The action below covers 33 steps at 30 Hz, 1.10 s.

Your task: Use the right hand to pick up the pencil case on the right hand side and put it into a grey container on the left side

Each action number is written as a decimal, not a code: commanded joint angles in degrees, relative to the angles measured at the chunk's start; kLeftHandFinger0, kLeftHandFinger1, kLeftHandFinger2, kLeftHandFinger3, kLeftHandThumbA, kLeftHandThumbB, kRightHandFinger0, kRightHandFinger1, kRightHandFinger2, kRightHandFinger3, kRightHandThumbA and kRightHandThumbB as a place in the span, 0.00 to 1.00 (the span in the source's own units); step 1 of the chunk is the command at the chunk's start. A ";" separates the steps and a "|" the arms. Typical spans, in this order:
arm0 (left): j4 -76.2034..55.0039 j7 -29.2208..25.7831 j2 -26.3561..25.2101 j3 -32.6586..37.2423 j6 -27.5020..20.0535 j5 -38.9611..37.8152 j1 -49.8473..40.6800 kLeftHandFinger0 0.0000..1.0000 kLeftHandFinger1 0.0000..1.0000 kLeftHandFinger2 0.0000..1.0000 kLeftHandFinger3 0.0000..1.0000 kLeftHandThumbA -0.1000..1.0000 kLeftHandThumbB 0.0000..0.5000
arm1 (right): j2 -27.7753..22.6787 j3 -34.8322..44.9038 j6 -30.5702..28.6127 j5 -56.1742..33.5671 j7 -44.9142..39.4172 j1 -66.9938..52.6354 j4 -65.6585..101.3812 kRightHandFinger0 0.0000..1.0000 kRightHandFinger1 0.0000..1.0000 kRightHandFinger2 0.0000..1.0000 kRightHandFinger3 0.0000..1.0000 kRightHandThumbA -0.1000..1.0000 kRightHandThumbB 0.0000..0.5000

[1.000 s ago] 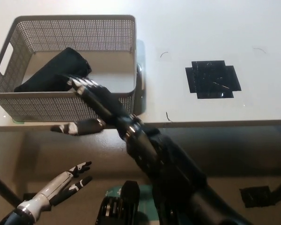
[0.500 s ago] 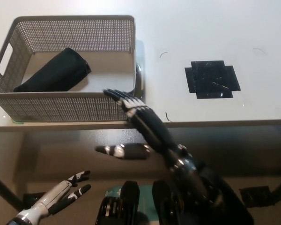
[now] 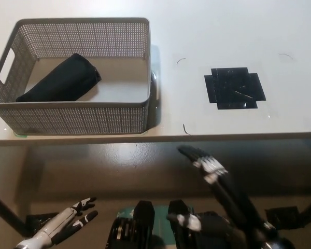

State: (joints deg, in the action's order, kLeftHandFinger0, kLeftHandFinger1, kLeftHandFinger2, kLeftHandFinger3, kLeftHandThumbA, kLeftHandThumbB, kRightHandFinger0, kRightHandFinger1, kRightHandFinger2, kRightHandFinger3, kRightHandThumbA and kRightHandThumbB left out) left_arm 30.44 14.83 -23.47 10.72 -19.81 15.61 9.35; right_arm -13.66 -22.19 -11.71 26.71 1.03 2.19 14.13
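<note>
The case [image 3: 59,79] is lying diagonally in the basket [image 3: 72,118], up-left of the right hand [image 3: 217,179] (open, empty).

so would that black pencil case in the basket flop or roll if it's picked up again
The pencil case looks like soft fabric, so it would probably sag some. Its rounded, tube-like shape suggests it might roll on a flat surface, though the grey container walls would stop it.

Views: 1, head camera only
Position: above the table's [image 3: 223,31] near edge
Facing: steeply downward
Coverage: tabletop, floor below
Shared: none
</note>
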 commanded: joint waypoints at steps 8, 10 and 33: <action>1.48 -3.68 -0.22 -3.02 -2.16 -1.37 0.13 1.00 1.00 0.97 1.00 1.00 0.72 | -4.61 14.95 -6.43 -15.61 2.42 -10.53 5.34 1.00 1.00 1.00 1.00 1.00 0.96; 1.30 -3.81 -0.19 -3.54 -2.02 -1.44 -0.08 1.00 1.00 0.97 1.00 1.00 0.72 | -4.10 16.19 -8.06 -15.49 2.34 -8.80 -1.02 1.00 1.00 1.00 1.00 1.00 0.93; -0.96 -4.46 -0.37 -5.60 0.15 -0.43 1.46 0.99 0.94 0.94 1.00 1.00 0.63 | -1.64 20.30 -12.57 -27.47 -10.23 11.82 -52.21 1.00 1.00 1.00 1.00 1.00 0.70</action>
State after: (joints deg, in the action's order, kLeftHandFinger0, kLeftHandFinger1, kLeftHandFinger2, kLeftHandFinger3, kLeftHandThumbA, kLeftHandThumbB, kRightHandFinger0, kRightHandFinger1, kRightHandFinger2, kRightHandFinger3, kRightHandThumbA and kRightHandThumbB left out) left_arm 31.87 12.63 -22.65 6.23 -19.72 15.43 9.22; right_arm -15.39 -3.36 -18.66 5.12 -4.41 10.91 -35.44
